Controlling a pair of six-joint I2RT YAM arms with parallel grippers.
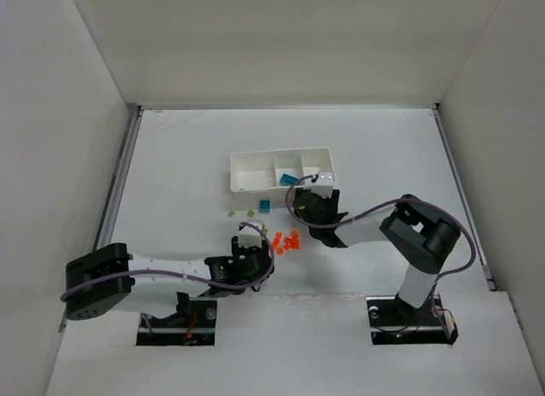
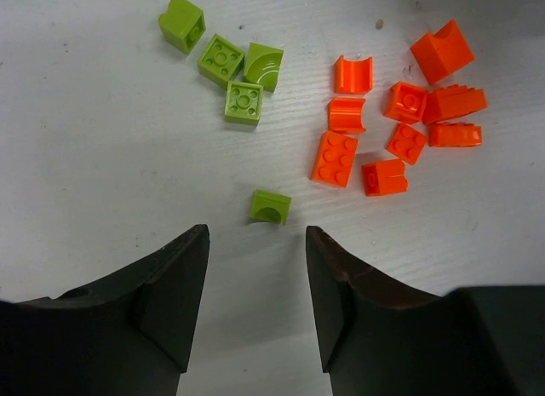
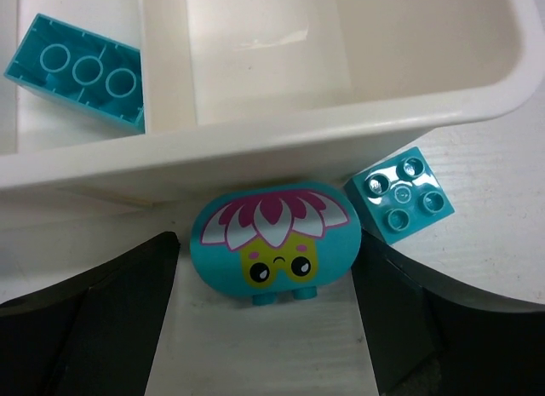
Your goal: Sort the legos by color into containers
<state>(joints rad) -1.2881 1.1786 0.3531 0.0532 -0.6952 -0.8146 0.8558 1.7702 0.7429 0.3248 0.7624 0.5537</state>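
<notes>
The white tray [image 1: 281,153] has three compartments; a teal brick [image 1: 291,178] lies in the middle one and also shows in the right wrist view [image 3: 77,72]. My right gripper [image 3: 266,264] is open against the tray's near wall [image 3: 298,136], its jaws either side of a teal oval brick with a flower face [image 3: 272,243]. A teal square brick [image 3: 398,194] lies just to its right. My left gripper [image 2: 255,243] is open and empty over the table. A lime green arch brick [image 2: 271,206] lies just beyond its tips. Further out are more lime green bricks [image 2: 226,60] and several orange bricks [image 2: 400,115].
In the top view another teal brick [image 1: 265,205] and two green bricks [image 1: 241,213] lie in front of the tray, and the orange cluster [image 1: 289,240] lies between my two grippers [image 1: 247,244] [image 1: 313,192]. White walls enclose the table.
</notes>
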